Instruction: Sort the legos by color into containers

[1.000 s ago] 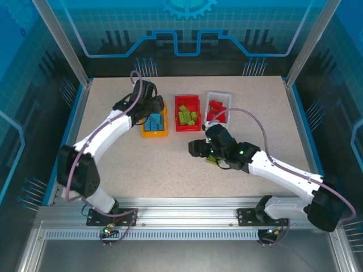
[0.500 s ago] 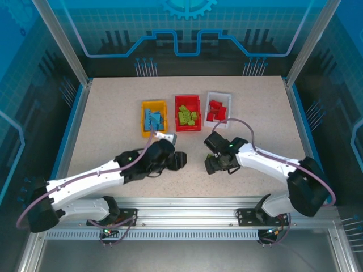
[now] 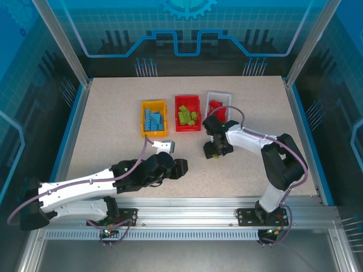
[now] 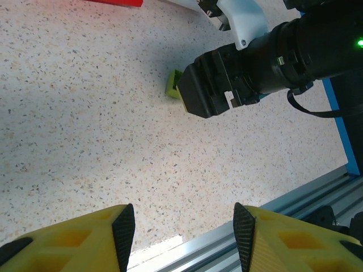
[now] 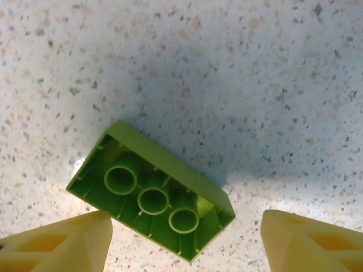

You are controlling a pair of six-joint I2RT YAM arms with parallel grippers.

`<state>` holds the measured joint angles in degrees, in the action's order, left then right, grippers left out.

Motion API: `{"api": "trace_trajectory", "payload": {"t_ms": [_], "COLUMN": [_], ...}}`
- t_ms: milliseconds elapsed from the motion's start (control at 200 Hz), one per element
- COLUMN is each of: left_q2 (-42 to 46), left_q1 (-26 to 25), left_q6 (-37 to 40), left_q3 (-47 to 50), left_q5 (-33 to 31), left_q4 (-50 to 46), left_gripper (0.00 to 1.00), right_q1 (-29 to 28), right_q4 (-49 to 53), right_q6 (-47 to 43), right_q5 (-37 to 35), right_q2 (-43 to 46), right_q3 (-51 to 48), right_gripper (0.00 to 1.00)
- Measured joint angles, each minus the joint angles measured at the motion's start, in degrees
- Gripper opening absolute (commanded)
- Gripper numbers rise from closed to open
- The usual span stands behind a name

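Note:
A lime green lego (image 5: 150,190) lies upside down on the table, its hollow underside facing up. My right gripper (image 5: 186,228) is open and straddles it: the left fingertip (image 5: 85,235) is close by the brick and the right fingertip (image 5: 300,238) stands well apart. In the left wrist view that lego (image 4: 172,84) peeks out from behind the black right gripper (image 4: 218,85). My left gripper (image 4: 184,226) is open and holds nothing, raised well over the table at front centre (image 3: 180,168). The containers stand in a row: yellow-orange (image 3: 144,116), red (image 3: 188,128) and white (image 3: 218,94).
The yellow-orange bin holds blue legos (image 3: 155,119), the red bin green ones (image 3: 187,115), the white bin red ones (image 3: 216,106). An aluminium rail (image 4: 238,218) runs along the table's near edge, just beyond my left fingers. The right arm (image 3: 252,137) lies in front of the white bin.
My left arm swung from the yellow-orange bin down to the table's front centre. The right arm folded in toward the bins, its gripper staying near the green lego.

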<state>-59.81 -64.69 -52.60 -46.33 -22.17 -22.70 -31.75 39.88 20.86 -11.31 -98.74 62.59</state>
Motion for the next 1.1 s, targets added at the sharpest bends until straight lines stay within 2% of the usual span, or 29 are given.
{"api": "trace_trajectory", "payload": {"t_ms": [145,370,575,760,985,1096], "left_q2": [0.6,0.6,0.6,0.6,0.1,-0.2], "left_q1": [0.0,0.0,0.0,0.0,-0.1,-0.4], "left_q6": [0.0,0.0,0.0,0.0,0.0,0.0], "left_q3": [0.0,0.0,0.0,0.0,0.0,0.0], "left_q5": [-0.8,-1.0,-1.0,-1.0,-1.0,-1.0], "left_q4": [-0.1,-0.1,0.3,1.5,2.1,2.2], "left_gripper": [0.53,0.53,0.53,0.53,0.53,0.52], "right_q1": [0.6,0.5,0.5,-0.6,-2.2,-1.6], "right_q4": [-0.6,-1.8,-2.0,-0.5,2.8,2.7], "right_q6": [-0.3,-0.8,-4.3,-6.9,-7.2,-7.5], "right_q5": [0.5,0.9,1.9,2.1,-4.0,-5.8], "right_q2": [-0.1,6.0,11.1,6.5,-2.6,-5.2], "right_q3": [0.1,-3.8,-4.0,-3.4,2.0,3.8], "right_gripper": [0.66,0.80,0.84,0.85,0.86,0.80]}}
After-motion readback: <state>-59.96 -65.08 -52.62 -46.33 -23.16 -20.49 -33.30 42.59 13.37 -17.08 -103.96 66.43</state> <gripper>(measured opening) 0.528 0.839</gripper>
